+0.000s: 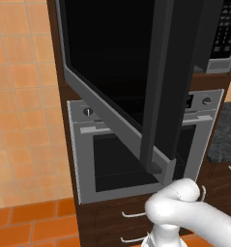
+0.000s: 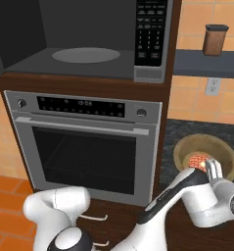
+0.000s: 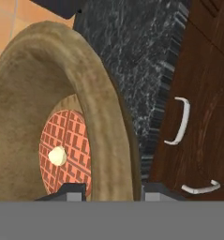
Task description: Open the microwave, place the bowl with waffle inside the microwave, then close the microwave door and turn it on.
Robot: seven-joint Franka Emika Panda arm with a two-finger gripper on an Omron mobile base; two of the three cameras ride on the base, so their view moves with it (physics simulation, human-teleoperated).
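Left base view: your door [image 1: 136,82] stands swung wide, and the cavity behind it is dark.

Right base view: your claw [image 2: 212,169] sits over the near rim of the bowl [image 2: 205,156] on the counter [image 2: 179,131]. The microwave [image 2: 89,39] lies up and to the claw's left, so the lift must go that way.

Hand view: the bowl rim [image 3: 111,140] runs straight between the fingertips [image 3: 69,191], one inside by the waffle [image 3: 69,150], one outside. The jaws straddle the wall half closed; I cannot tell whether they pinch it.
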